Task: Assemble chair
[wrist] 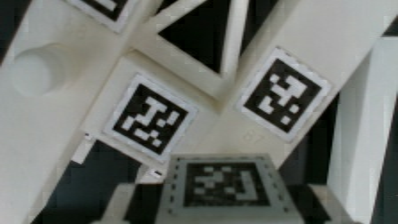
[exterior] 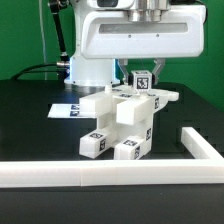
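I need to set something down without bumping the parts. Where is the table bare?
Bare table lies on the exterior view's left, between the marker board, the chair parts and the front border rail. A narrower strip lies on the right, before the rail's corner. The middle is crowded: the gripper hangs over the parts.

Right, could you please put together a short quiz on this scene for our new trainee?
1. True or false: the marker board lies to the exterior view's left of the chair parts.
2. The table surface is: A black, B white, C green.
3. Which long white thing runs along the table in front of the chair parts?
Key: 1 true; 2 A; 3 the border rail.
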Controlling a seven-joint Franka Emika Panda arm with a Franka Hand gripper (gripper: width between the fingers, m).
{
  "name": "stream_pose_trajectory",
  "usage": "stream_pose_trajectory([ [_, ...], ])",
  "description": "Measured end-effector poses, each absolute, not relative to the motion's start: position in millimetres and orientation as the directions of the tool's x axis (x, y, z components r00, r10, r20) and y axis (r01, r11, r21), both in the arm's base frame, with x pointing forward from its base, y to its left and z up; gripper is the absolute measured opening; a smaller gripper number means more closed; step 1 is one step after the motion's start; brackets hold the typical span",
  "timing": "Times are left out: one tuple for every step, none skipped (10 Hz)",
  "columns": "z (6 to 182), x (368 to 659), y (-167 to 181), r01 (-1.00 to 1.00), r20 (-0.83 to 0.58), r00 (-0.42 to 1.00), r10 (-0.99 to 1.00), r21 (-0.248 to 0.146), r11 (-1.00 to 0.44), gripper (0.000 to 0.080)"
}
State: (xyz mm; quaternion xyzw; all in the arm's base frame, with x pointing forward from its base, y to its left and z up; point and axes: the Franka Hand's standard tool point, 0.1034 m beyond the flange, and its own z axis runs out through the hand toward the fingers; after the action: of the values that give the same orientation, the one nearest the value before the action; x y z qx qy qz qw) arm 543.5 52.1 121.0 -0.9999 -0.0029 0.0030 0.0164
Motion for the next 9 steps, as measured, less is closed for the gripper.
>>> stream_pose_trajectory([
  [120.5,543.2,53.8,0.005,-0.007,1.000,0.005,-0.033,-0.999,0.0271],
  [119.3,542.7,54.9,0.006,-0.008,1.000,0.006,-0.033,-0.999,0.0271],
  [117.4,542.3,55.7,0.007,-0.010,1.000,0.007,-0.031,-0.999,0.0271],
  [116.0,541.7,55.8,0.008,-0.012,1.000,0.008,-0.030,-1.000,0.0271],
  [114.9,541.8,55.7,0.008,-0.012,1.000,0.008,-0.029,-1.000,0.0271],
  [114.0,542.4,55.5,0.008,-0.008,1.000,0.008,-0.027,-1.000,0.0271],
  [114.0,542.9,55.4,0.008,-0.004,1.000,0.008,-0.026,-1.000,0.0271],
  [114.0,543.9,54.9,0.008,0.003,1.000,0.008,-0.025,-1.000,0.0271],
  [114.1,544.3,54.6,0.008,0.006,1.000,0.008,-0.025,-1.000,0.0271],
])
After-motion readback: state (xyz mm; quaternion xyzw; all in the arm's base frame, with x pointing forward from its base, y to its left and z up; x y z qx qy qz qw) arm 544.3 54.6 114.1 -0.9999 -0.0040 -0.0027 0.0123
